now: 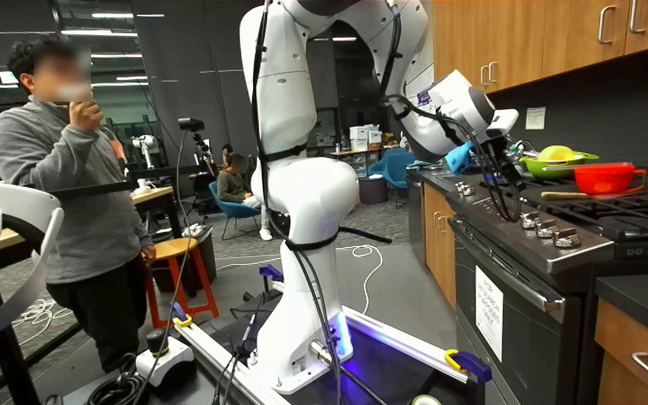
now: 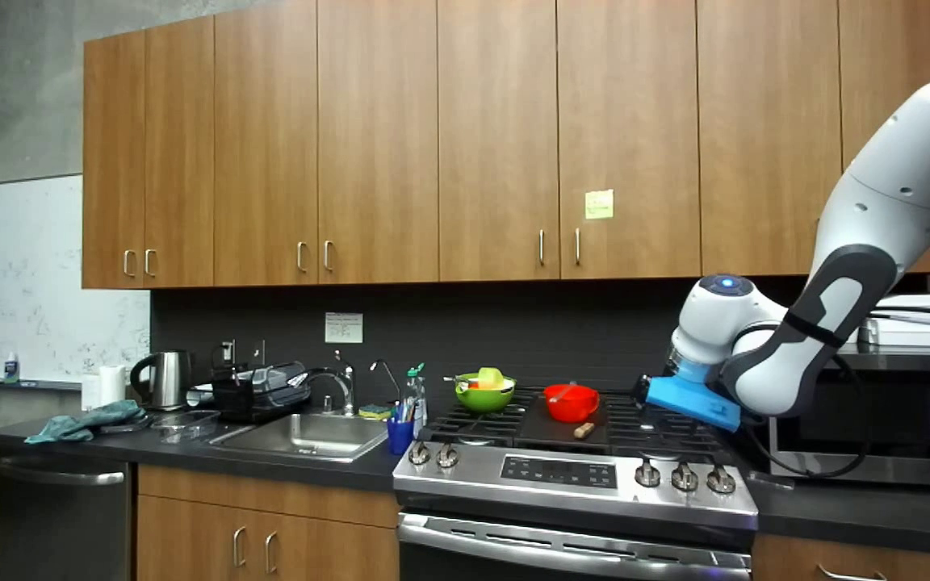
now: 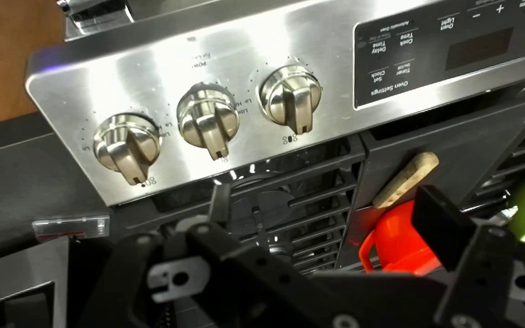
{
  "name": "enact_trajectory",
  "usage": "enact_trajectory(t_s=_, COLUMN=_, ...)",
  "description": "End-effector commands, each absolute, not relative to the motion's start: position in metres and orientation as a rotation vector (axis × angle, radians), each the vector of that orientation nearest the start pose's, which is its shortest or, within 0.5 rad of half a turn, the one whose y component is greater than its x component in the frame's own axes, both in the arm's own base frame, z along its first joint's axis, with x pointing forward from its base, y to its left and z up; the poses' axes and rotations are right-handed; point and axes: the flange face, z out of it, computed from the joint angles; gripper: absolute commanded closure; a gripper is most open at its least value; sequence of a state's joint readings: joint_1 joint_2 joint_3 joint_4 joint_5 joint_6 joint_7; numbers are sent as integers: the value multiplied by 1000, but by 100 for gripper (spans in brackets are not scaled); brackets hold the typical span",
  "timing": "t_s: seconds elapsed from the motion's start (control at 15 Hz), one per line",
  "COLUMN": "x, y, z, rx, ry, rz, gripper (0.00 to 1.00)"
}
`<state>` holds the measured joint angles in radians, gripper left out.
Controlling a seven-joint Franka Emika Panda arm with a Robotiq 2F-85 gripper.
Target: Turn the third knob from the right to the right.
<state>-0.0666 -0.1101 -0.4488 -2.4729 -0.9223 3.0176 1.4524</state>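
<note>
Stove [image 2: 570,499]: took the lower middle and right of the frame in an exterior view, beneath the cabinets [image 2: 497,145].
Red pot [image 2: 571,403]: sat on the stove, a wooden handle [image 2: 584,431] just in front of it.
Green bowl [image 2: 484,399]: stood left of the red pot, holding a yellow thing [image 2: 491,378].
Microwave [image 2: 820,424]: stood at the right edge, partly behind the arm [image 2: 877,210].
Neighbour knobs [image 3: 210,119]: two, at the upper left of the wrist view, between the third knob [image 3: 291,98] and the stove's end.
Cables [image 1: 493,194]: hung from the arm in an exterior view, just beside the third knob; whether they touched it could not be told.
Hand [image 3: 326,200]: was unclenched, its fingers [image 3: 442,228] spread wide over the stove top, low in the wrist view.
Third knob: lay in the upper middle of the wrist view, beside the panel [image 3: 449,50], above the gap between the fingers and apart from both; in both exterior views, lower than the hand.
Blue wrap [image 2: 693,401]: hid part of the hand in an exterior view, where the fingers were hard to make out.
Cut off: the green bowl, by the wrist view's right edge; the red pot there was partly behind a finger.
</note>
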Motion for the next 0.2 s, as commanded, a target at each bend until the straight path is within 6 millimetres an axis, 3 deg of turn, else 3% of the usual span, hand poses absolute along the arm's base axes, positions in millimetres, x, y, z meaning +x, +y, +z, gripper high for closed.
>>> enact_trajectory(t_s=0.0, x=450, y=-188, z=386, rx=-2551, ry=1563, rz=-1075, gripper=0)
enact_trajectory(t_s=0.13, x=445, y=-185, z=385, rx=-2546, ry=1560, rz=-1068, gripper=0)
